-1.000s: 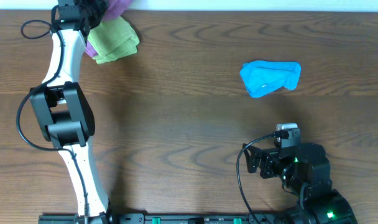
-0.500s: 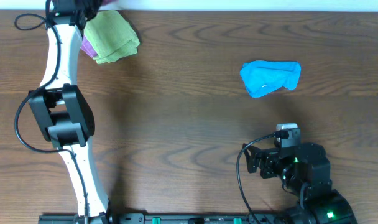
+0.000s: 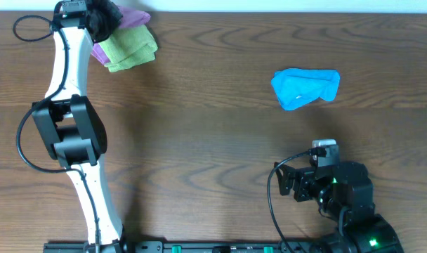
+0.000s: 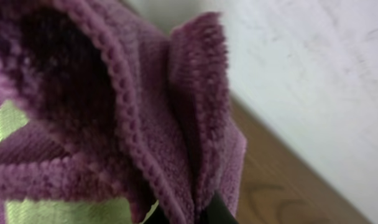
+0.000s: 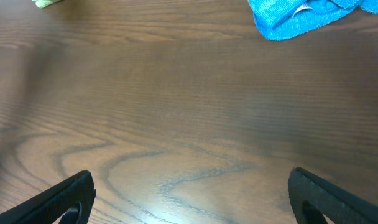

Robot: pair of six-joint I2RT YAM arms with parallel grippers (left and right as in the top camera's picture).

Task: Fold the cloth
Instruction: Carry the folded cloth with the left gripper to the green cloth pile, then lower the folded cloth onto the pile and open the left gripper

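Observation:
The lilac-purple cloth (image 3: 133, 16) is bunched at the table's far left edge, partly behind the lime-green cloth. My left gripper (image 3: 101, 15) is on it there. In the left wrist view the purple cloth (image 4: 133, 106) fills most of the left half of the frame and a fold of it is pinched between my left gripper's dark fingertips (image 4: 186, 214). My right gripper (image 5: 189, 199) is open and empty over bare table at the near right; it also shows in the overhead view (image 3: 291, 181).
A folded lime-green cloth (image 3: 129, 44) lies next to the purple one; it also shows in the left wrist view (image 4: 58, 211). A crumpled bright blue cloth (image 3: 305, 87) lies at the right; its edge shows in the right wrist view (image 5: 301, 17). A white wall (image 4: 313, 81) runs behind the table's far edge.
My left gripper has shifted at the far edge with the purple cloth, which now shows to the right of it above the green cloth. The right arm has not moved.

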